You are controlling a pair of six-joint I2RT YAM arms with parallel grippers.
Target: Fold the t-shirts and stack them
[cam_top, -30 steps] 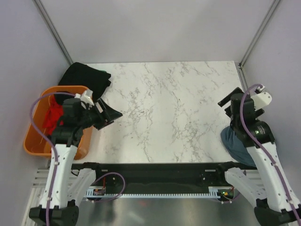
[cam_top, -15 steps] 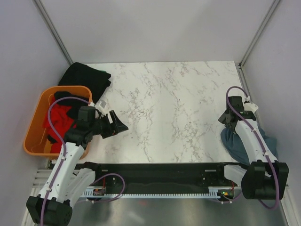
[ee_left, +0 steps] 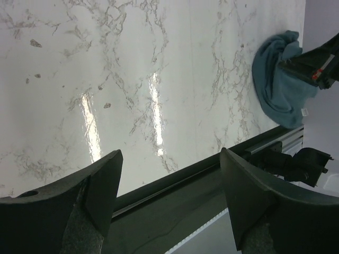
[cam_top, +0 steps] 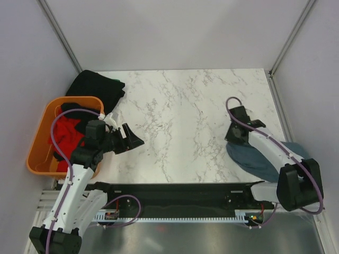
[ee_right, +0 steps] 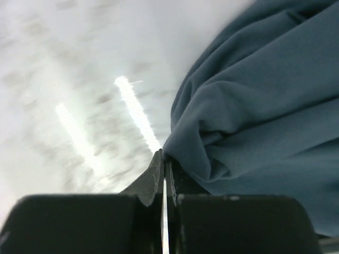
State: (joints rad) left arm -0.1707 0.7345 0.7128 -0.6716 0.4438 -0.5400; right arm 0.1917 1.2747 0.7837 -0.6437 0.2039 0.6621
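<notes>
At the near right corner of the marble table (cam_top: pixel 190 106), the blue-grey t-shirt (cam_top: pixel 257 159) lies bunched up. The right gripper (ee_right: pixel 163 161) has its jaws pressed together on a fold at the shirt's left edge. Beside the orange basket (cam_top: pixel 38 161), the left gripper (cam_top: pixel 131 140) hovers above the table with its jaws spread wide, holding nothing. A red t-shirt (cam_top: pixel 62 135) sits in the basket, and a black t-shirt (cam_top: pixel 98 87) lies heaped at the far left corner.

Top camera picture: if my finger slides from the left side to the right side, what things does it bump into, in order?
orange basket → left pincer → blue-grey t-shirt
</notes>
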